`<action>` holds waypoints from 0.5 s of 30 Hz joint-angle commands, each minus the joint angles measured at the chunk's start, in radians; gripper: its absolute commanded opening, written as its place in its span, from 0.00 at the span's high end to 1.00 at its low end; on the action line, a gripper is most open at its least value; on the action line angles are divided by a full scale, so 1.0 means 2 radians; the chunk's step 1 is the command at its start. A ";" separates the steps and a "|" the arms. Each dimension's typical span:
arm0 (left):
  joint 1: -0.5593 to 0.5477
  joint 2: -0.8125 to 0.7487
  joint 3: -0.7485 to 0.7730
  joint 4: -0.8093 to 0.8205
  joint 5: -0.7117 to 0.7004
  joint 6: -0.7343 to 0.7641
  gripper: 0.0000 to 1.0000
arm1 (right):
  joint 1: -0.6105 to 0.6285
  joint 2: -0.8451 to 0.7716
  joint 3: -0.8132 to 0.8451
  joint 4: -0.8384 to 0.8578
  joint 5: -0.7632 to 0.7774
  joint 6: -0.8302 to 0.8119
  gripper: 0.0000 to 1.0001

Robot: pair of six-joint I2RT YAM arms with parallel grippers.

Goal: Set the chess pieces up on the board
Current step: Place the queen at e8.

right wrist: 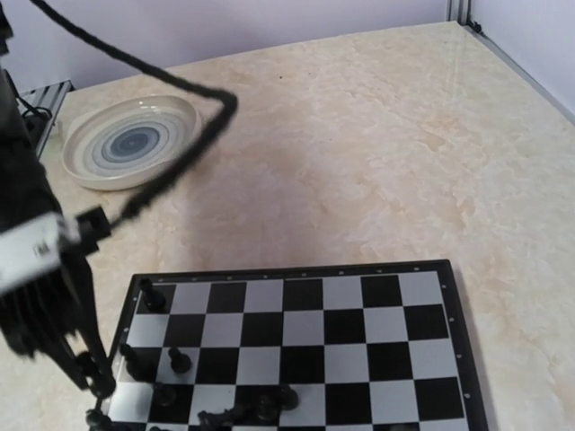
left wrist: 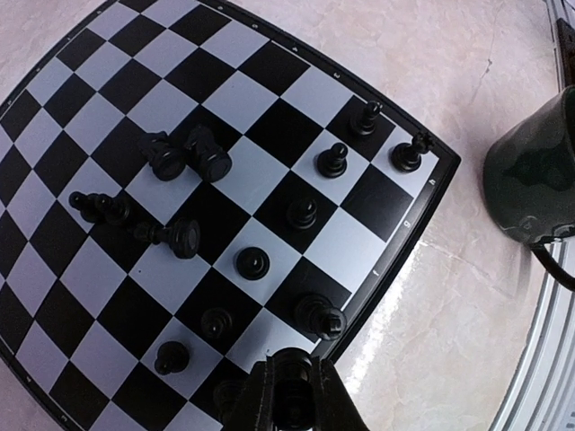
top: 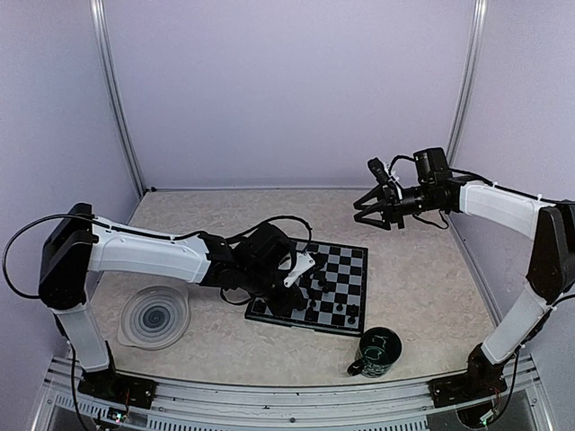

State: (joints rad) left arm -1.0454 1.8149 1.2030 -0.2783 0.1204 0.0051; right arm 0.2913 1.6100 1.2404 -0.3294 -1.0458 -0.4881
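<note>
Chess piece [left wrist: 293, 391] pinched in L gripper [left wrist: 293, 375]; R gripper [top: 367, 215] half-open, empty.

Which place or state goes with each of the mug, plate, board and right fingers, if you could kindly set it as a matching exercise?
Things:
1. mug
2. plate
3. board
4. right fingers

Places or states:
A. left of the board, near the left arm's base
B. raised in the air, spread, holding nothing
C. beside the board's near right corner
D. mid-table, with black pieces on it

Pairs: 1-C, 2-A, 3-D, 4-B
</note>
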 commanded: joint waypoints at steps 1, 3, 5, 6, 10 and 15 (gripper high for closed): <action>-0.007 0.026 0.027 -0.020 -0.013 0.020 0.86 | 0.002 -0.012 -0.004 -0.011 0.005 -0.010 0.52; -0.007 0.033 0.030 -0.023 -0.015 0.023 0.86 | 0.002 -0.012 -0.004 -0.012 0.004 -0.011 0.51; -0.007 0.037 0.030 -0.023 -0.017 0.024 0.86 | 0.002 -0.010 -0.004 -0.013 0.003 -0.011 0.51; -0.007 0.039 0.029 -0.023 -0.018 0.025 0.86 | 0.002 -0.009 -0.004 -0.014 0.002 -0.012 0.51; -0.007 0.048 0.031 -0.024 -0.020 0.024 0.86 | 0.002 -0.007 -0.003 -0.015 0.001 -0.014 0.52; -0.007 0.054 0.034 -0.023 -0.024 0.024 0.82 | 0.002 -0.006 -0.004 -0.015 0.000 -0.014 0.51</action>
State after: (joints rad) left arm -1.0534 1.9041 1.2358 -0.3172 0.0887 0.0364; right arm 0.2913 1.6100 1.2404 -0.3473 -1.0428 -0.5076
